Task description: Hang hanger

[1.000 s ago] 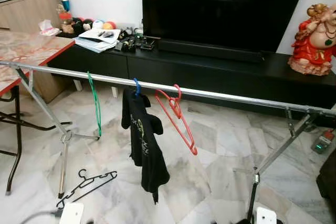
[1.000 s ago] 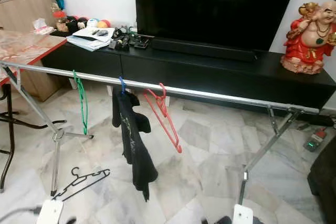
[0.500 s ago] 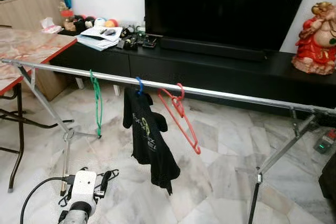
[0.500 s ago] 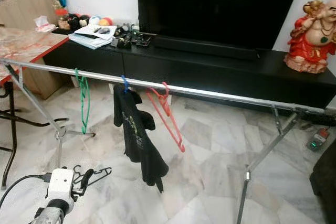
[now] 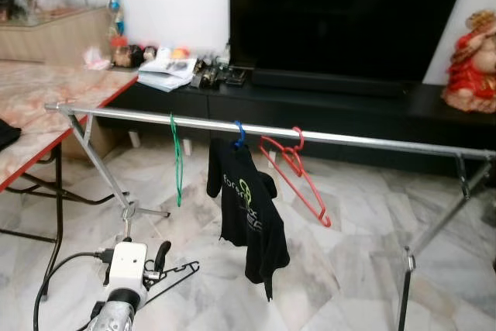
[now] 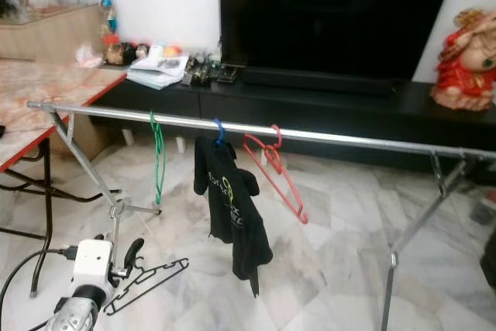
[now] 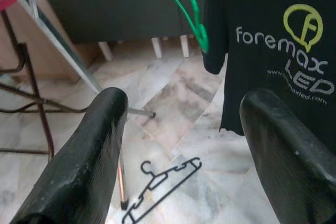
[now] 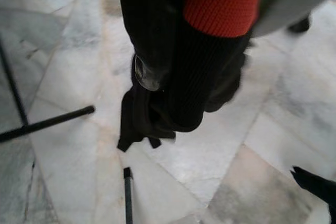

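A black hanger (image 5: 172, 277) lies on the marble floor under the left part of the steel rail (image 5: 364, 139). My left gripper (image 7: 184, 103) is open, high over the floor. The black hanger (image 7: 164, 189) lies ahead of and below its two wide-apart fingers (image 7: 89, 150). On the rail hang a green hanger (image 5: 177, 160), a blue hanger (image 5: 239, 132) carrying a black T-shirt (image 5: 249, 211), and a red hanger (image 5: 298, 176). The right wrist view holds a dark knitted cloth with a red band (image 8: 184, 51) and one black fingertip (image 8: 315, 182) above the floor.
A rack leg (image 5: 101, 168) stands just behind the floor hanger, another (image 5: 434, 230) at the right. A red-edged marble table (image 5: 46, 114) is on the left. A black TV cabinet (image 5: 341, 106) with a red figurine (image 5: 473, 60) runs behind the rail.
My left arm has come up into the eye views from the bottom edge and now shows beside the floor hanger. The camera has shifted, so the rack appears further right.
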Available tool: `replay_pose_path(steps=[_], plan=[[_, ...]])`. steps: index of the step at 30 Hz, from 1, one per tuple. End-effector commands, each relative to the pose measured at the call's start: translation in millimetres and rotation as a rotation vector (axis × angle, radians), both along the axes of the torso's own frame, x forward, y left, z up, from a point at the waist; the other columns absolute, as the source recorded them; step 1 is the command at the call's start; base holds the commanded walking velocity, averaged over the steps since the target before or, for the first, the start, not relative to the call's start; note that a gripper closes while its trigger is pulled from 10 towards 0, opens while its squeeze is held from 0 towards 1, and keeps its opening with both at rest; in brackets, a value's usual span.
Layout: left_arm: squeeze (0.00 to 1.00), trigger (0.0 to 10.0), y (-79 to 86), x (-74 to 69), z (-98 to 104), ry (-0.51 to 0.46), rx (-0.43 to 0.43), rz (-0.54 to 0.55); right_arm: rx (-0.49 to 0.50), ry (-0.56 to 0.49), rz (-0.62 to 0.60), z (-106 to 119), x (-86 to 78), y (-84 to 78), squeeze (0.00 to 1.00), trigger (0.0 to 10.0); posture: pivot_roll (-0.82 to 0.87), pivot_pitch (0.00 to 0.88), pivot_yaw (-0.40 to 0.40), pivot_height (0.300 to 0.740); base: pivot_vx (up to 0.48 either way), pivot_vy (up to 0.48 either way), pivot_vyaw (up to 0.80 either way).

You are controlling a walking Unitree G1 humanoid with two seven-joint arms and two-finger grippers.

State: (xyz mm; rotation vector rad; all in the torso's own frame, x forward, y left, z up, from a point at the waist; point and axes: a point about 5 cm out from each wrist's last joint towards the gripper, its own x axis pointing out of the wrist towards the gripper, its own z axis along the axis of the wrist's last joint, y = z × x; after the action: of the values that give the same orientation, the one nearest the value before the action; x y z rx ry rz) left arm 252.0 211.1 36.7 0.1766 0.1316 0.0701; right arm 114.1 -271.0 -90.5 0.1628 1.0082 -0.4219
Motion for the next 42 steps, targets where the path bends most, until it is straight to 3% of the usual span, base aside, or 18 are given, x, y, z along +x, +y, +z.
replay_pose_path(steps=[1,16,23,42], plan=[[0.0,10.0,3.5,3.0,6,-0.005,0.01,-0.004,0.012,-0.035,0.006,1,11.6,7.0,0.0,10.0,0.09,0.0,-0.01,0.74,0.0,0.48,0.0],[0.0,10.0,-4.8,8.5,14,-0.002,-0.017,-0.083,0.004,-0.034,0.0,1,13.8,9.1,0.0,10.0,0.1,0.0,-0.009,0.74,0.0,0.456,0.0],[0.0,10.0,-7.1,9.6,19,-0.009,-0.061,-0.116,0.0,-0.028,0.0,1,14.8,9.8,0.0,10.0,0.1,0.0,-0.013,0.74,0.0,0.044,0.0],[0.0,10.0,-23.1,14.4,26,-0.009,-0.115,-0.211,0.006,-0.029,0.016,1,17.1,11.8,0.0,10.0,0.1,0.0,-0.014,0.74,0.0,0.0,-0.78]])
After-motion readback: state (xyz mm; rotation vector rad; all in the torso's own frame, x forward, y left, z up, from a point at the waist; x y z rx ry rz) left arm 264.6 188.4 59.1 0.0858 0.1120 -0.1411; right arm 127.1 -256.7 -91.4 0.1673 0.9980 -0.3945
